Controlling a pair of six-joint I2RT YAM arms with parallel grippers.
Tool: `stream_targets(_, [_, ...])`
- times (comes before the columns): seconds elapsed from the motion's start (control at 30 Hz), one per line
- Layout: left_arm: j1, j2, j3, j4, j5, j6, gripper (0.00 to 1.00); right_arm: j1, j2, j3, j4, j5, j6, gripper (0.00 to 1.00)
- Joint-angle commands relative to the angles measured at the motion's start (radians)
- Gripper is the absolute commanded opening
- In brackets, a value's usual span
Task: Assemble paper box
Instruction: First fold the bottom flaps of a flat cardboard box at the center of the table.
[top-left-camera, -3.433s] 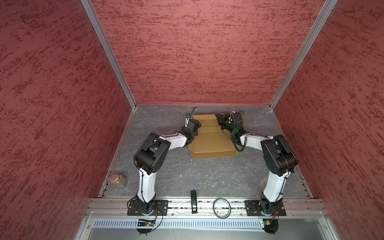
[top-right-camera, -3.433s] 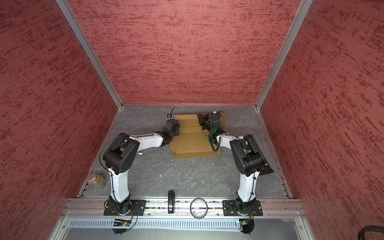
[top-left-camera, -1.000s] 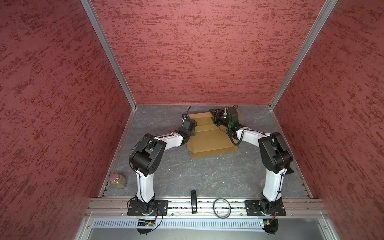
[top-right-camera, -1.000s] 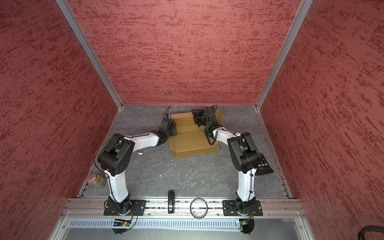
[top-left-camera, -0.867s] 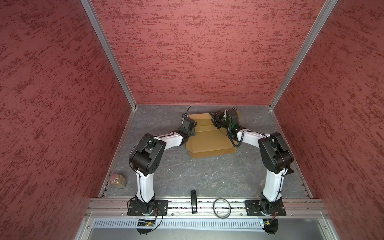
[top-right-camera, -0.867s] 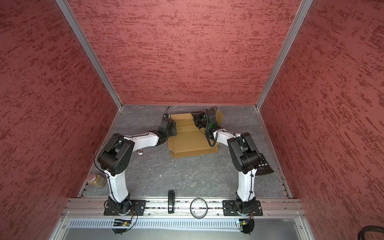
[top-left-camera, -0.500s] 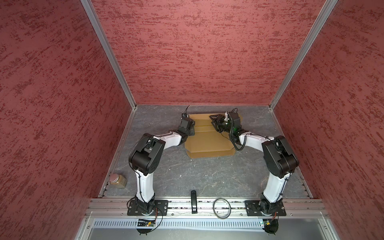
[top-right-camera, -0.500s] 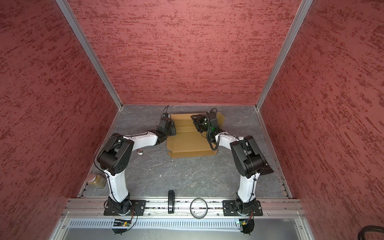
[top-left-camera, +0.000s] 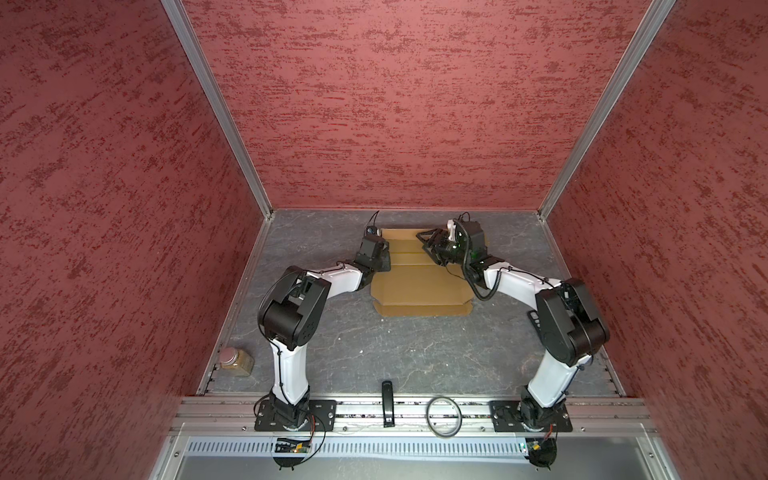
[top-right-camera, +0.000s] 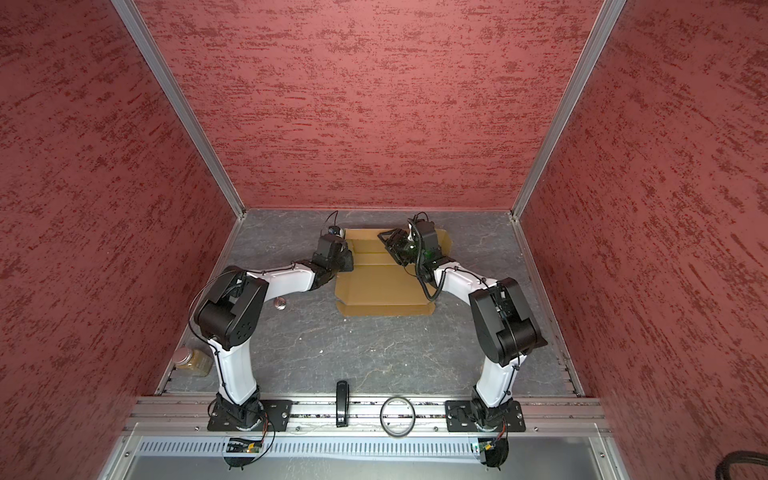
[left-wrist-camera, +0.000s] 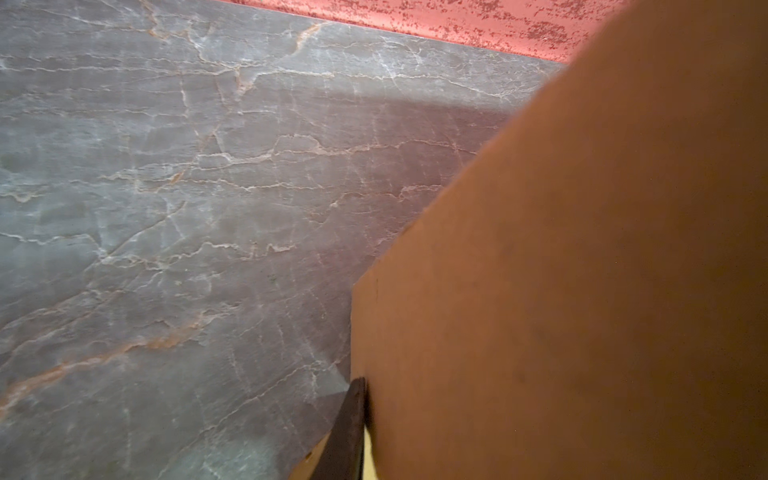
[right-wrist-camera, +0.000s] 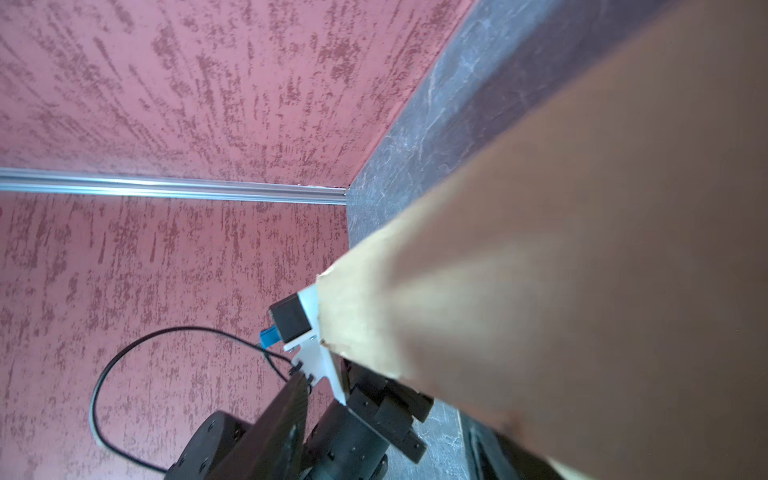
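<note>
Left wrist view shows me my left gripper (left-wrist-camera: 363, 419) clamped on the paper box (left-wrist-camera: 561, 291) flap, while the right gripper (top-left-camera: 429, 246) hangs over it, jaws parted.

This is a robot test cell in a laboratory. Two white-and-black arms, the left arm (top-left-camera: 291, 307) and the right arm (top-left-camera: 569, 324), are bolted on an aluminium rail (top-left-camera: 415, 409) at the front edge of a grey marble-pattern tabletop (top-left-camera: 415, 357). Red textured walls (top-left-camera: 395, 104), joined by aluminium profiles (top-left-camera: 216, 112), close the space on three sides, and a bare circuit board (top-left-camera: 291, 447) sits under the left arm's base.
</note>
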Motion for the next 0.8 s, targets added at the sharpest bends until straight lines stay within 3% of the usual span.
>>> stream_targets(0.0, [0.009, 0.026, -0.006, 0.028, 0.032, 0.015, 0.16, 0.007, -0.038, 0.051, -0.08, -0.058, -0.095, 0.59])
stream_targets(0.1, [0.013, 0.028, -0.005, 0.03, 0.044, 0.016, 0.16, 0.006, -0.042, 0.1, -0.136, -0.072, -0.167, 0.56])
stream_targets(0.23, [0.014, 0.03, -0.004, 0.031, 0.048, 0.016, 0.16, 0.006, -0.019, 0.182, -0.155, -0.096, -0.254, 0.3])
stream_targets(0.37, [0.015, 0.032, -0.001, 0.029, 0.048, 0.015, 0.16, 0.007, 0.05, 0.264, -0.142, -0.139, -0.309, 0.14])
stream_targets(0.57, [0.015, 0.035, 0.022, -0.013, 0.034, -0.006, 0.15, 0.02, 0.149, 0.342, -0.15, -0.141, -0.368, 0.06])
stream_targets(0.77, [0.013, 0.045, 0.045, -0.055, 0.03, -0.027, 0.15, 0.053, 0.212, 0.396, -0.209, -0.127, -0.435, 0.05])
